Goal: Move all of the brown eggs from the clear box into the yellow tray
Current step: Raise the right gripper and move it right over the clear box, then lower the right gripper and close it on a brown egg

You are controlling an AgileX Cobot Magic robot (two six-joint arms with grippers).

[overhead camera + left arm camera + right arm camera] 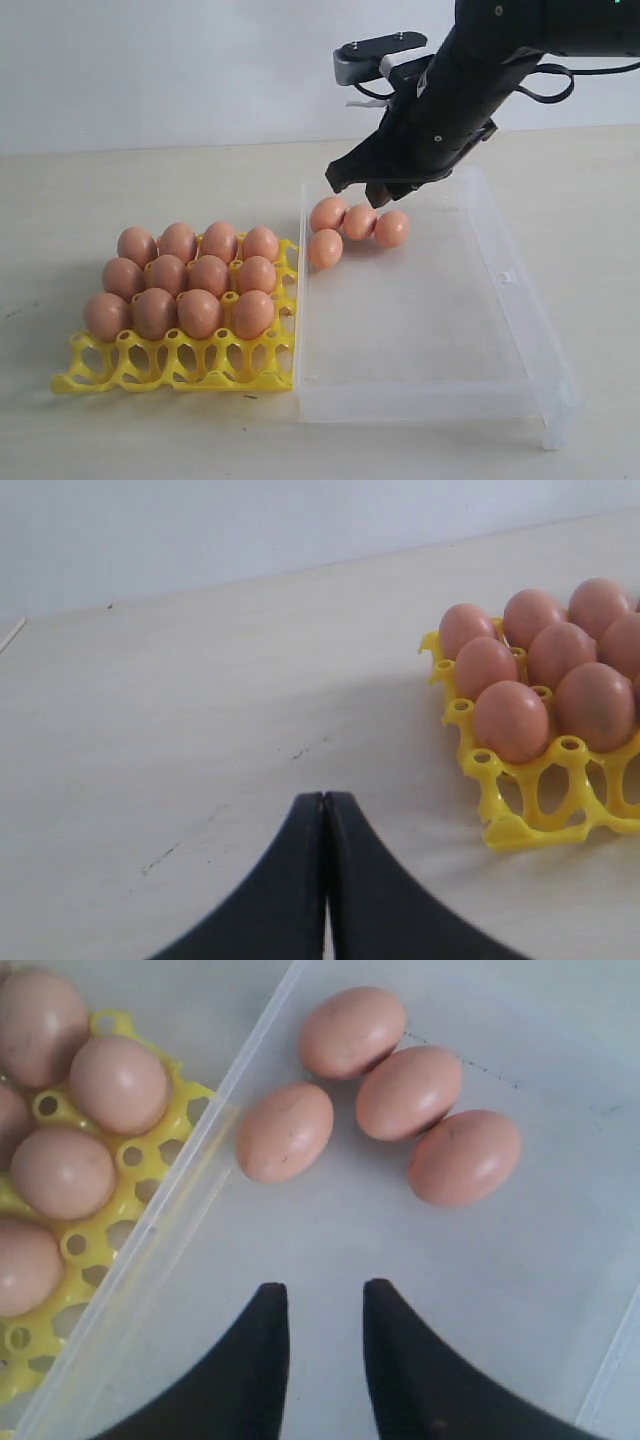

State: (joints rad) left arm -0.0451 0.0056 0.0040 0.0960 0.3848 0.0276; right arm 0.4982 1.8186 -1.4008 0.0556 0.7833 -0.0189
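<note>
With 12 brown eggs (208, 275) in the yellow tray (170, 368) and 4 lying in the clear box (430, 340) by its tray-side wall, my right gripper (322, 1295) hovers just above them, jaws apart and empty, left gripper (325, 802) jaws closed over the worktop (180, 710), so next I'd lower onto 1 egg and close gently.

the right arm (470, 100), cut by the exterior view's top and right edges, hides part of the rim of the clear box (420, 395). both wrist views crop the yellow tray (520, 830) and some brown eggs (25, 1265).
</note>
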